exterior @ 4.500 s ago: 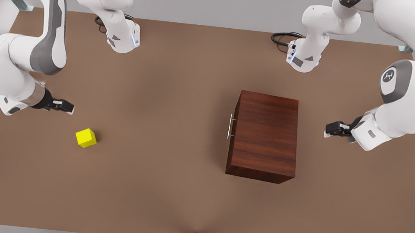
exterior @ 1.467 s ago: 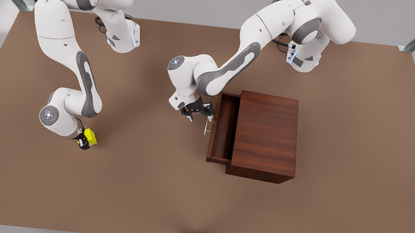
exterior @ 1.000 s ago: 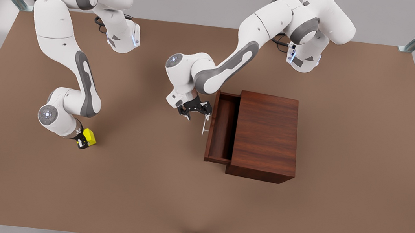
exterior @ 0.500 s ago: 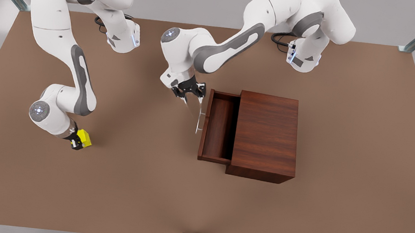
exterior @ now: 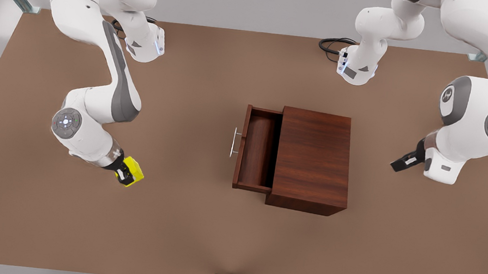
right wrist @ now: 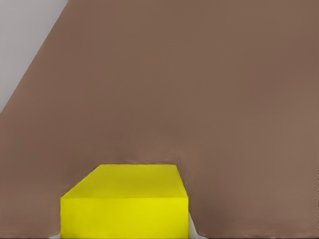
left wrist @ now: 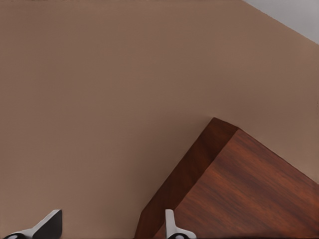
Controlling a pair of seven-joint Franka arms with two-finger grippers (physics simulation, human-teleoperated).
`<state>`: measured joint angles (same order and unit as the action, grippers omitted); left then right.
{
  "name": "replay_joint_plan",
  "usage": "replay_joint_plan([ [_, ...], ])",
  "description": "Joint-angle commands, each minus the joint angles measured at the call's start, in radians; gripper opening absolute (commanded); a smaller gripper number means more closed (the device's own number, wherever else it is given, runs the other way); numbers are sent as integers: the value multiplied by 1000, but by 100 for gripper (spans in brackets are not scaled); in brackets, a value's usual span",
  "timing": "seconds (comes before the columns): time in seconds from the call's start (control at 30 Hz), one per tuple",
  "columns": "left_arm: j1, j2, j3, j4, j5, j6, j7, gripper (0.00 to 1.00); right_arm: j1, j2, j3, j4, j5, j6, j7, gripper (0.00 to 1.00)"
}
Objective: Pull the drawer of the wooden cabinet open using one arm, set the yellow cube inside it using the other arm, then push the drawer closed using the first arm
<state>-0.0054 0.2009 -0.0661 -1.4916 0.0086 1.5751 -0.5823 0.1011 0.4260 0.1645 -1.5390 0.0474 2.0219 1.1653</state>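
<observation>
The right gripper (exterior: 125,174) is clenched on the small bright yellow plastic-looking cube (exterior: 133,174), likely light, rigid and slick-faced, so best squeezed across opposite flat faces, well apart from the pulled-out dark wooden drawer (exterior: 259,150), while the left gripper (exterior: 401,163) waits with fingers spread beyond the boxy reddish-brown wooden cabinet (exterior: 313,159)

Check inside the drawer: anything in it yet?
Nothing visible. The drawer stands partly open from the wooden cabinet; its exposed floor is bare wood. The part under the cabinet top is hidden. The yellow cube is in the right gripper, out over the table.
</observation>
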Motion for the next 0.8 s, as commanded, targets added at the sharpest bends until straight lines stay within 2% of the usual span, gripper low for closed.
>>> replay_joint_plan([
  [0.0, 15, 0, 3, -3, -27, 60, 713, 100, 23, -1, 33, 10, -3, -129, 583, 64],
  [0.07, 33, 0, 5, -13, -27, 63, 708, 100, 52, -1, 87, 71, -1, -178, 735, 64],
  [0.17, 33, -2, 5, -15, -27, 66, 705, 100, 164, 7, 89, 138, -3, -235, 961, 64],
  [0.37, 33, -8, 3, -24, -27, 52, 705, 100, 348, 40, 89, 191, -8, -223, 1287, 64],
  [0.53, 33, -12, 3, -29, -27, 45, 705, 100, 417, 97, 87, 272, -9, -224, 1429, 64],
  [0.6, 33, -12, 5, -29, -27, 40, 703, 59, 450, 137, 84, 316, -12, -222, 1476, 64],
  [0.63, 33, -12, 5, -27, -27, 40, 700, 49, 454, 154, 84, 329, -14, -222, 1487, 64],
  [0.7, 33, -14, 3, -29, -27, 36, 694, 43, 479, 181, 73, 350, -15, -224, 1504, 63],
  [0.77, 33, -14, 2, -26, -27, 33, 635, 30, 497, 197, 64, 378, -15, -226, 1522, 63],
])
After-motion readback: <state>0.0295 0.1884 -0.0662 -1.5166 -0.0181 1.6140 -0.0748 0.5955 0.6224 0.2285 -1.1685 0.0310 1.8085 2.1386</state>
